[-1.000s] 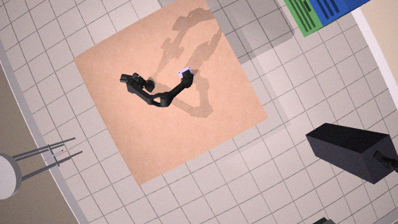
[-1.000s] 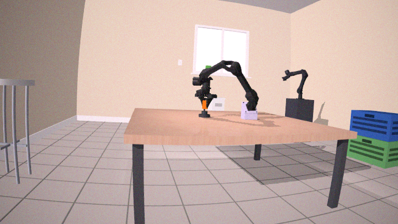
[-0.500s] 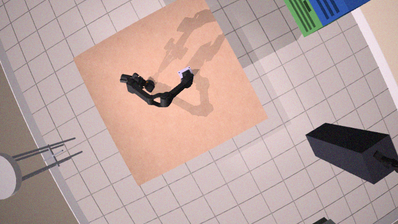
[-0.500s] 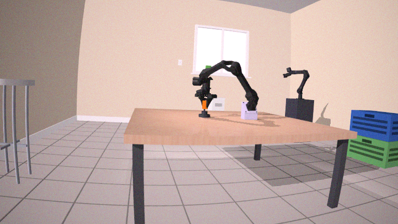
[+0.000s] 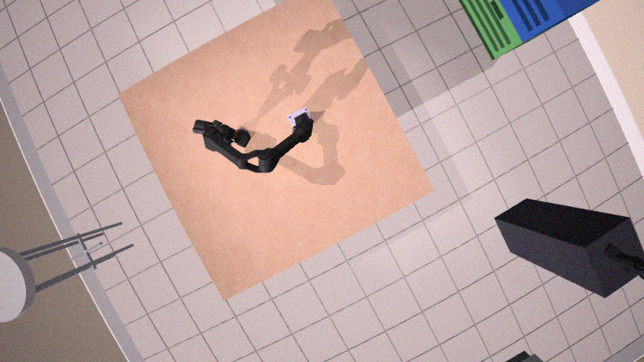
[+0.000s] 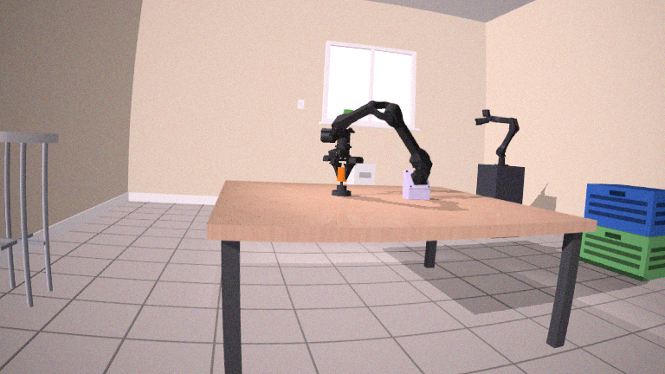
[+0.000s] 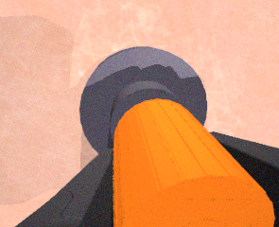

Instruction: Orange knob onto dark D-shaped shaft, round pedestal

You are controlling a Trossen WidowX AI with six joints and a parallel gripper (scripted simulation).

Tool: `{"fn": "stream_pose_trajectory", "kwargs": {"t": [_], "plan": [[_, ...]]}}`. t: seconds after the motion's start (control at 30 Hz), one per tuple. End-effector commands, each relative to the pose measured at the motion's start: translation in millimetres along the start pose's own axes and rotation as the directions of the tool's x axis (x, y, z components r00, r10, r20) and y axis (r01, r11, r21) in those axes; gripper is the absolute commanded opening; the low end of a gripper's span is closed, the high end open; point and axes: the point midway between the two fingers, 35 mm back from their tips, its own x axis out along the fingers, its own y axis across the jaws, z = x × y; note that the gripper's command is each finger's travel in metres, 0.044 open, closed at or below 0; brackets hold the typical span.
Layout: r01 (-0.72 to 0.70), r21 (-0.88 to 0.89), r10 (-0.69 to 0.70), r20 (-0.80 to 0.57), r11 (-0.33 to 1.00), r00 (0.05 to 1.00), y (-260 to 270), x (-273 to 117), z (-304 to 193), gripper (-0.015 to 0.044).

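Note:
The orange knob (image 6: 341, 174) (image 7: 177, 151) is upright between the fingers of my gripper (image 6: 341, 171), which is shut on it. The dark round pedestal (image 6: 341, 193) (image 7: 94, 109) stands on the table directly below the knob. In the exterior view a short piece of the dark shaft (image 6: 341, 183) shows between the knob's lower end and the pedestal, so the knob is not down against the pedestal. The knob's lower end hides the shaft's top, and the flat sides cannot be seen. In the top view the arm hides the knob.
The arm's pale base (image 5: 295, 116) (image 6: 416, 192) stands on the wooden table (image 5: 284, 224) (image 6: 304, 218). Blue and green crates (image 5: 527, 0) (image 6: 625, 232), a stool (image 5: 12, 284) (image 6: 29, 138) and a dark stand (image 5: 546, 235) (image 6: 500, 183) with another arm are off the table.

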Motion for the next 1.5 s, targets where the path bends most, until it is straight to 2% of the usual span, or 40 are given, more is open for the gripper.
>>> {"fn": "stream_pose_trajectory", "kwargs": {"t": [0.0, 1.33, 1.47], "plan": [[0.007, -0.036, -0.007, 0.004, 0.999, 1.000, -2.4, -3.0, 1.4, 0.0000], [0.007, -0.036, -0.007, 0.004, 0.999, 1.000, -0.7, -1.5, 0.0, 0.0000], [0.007, -0.123, -0.007, 0.004, 0.992, 1.000, -1.0, -2.4, 0.4, 0.0000]]}}
